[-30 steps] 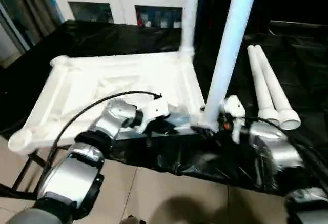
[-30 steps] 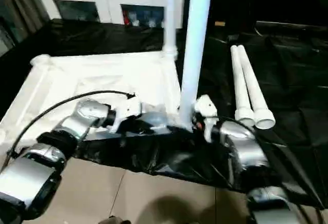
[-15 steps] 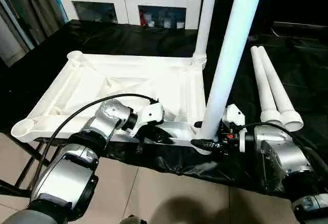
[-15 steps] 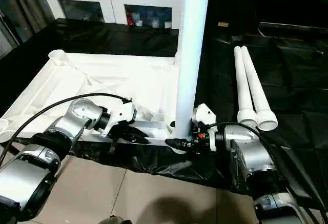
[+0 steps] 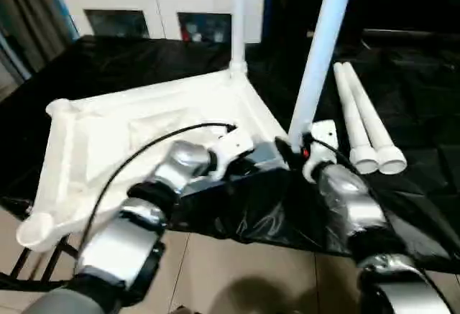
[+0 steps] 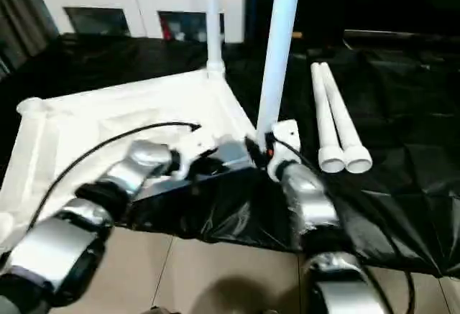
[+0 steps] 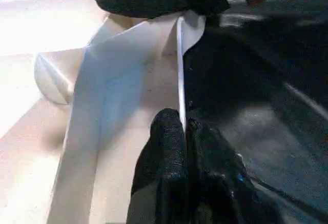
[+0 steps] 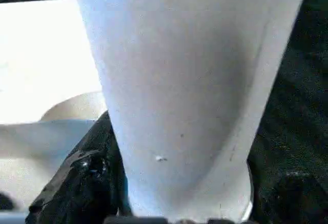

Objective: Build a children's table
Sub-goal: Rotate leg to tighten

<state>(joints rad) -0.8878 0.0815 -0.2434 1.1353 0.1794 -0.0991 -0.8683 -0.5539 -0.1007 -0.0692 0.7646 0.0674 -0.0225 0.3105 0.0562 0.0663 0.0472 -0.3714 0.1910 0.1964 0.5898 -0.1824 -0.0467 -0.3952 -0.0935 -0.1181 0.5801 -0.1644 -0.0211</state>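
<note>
the white tabletop (image 5: 136,131) lies upside down on the black-covered desk (image 5: 424,113), ribbed underside up, its near edge over the desk's front edge. one leg (image 5: 237,19) stands upright in the far corner socket, at about 1 o'clock from the tabletop's middle. a second leg (image 5: 323,48) stands upright at the near right corner, at about 4 o'clock. two more legs (image 5: 363,123) lie side by side on the desk, touching each other, at 3 o'clock of the tabletop and apart from it.

the left gripper (image 7: 183,131) has its black fingers (image 7: 166,142) pinched narrow on the thin rim of the tabletop's near edge; the rim runs straight up between them in the left wrist view. from the head views that hand sits just left of the near right corner.

the right gripper (image 5: 296,154) is at the foot of the upright near leg. in the right wrist view the leg (image 8: 184,90) rises between the black fingers (image 8: 77,183), which seem to close around it, though the contact itself is hard to make out.

a white glass-door cabinet (image 5: 158,8) stands behind the desk at 11 o'clock.
</note>
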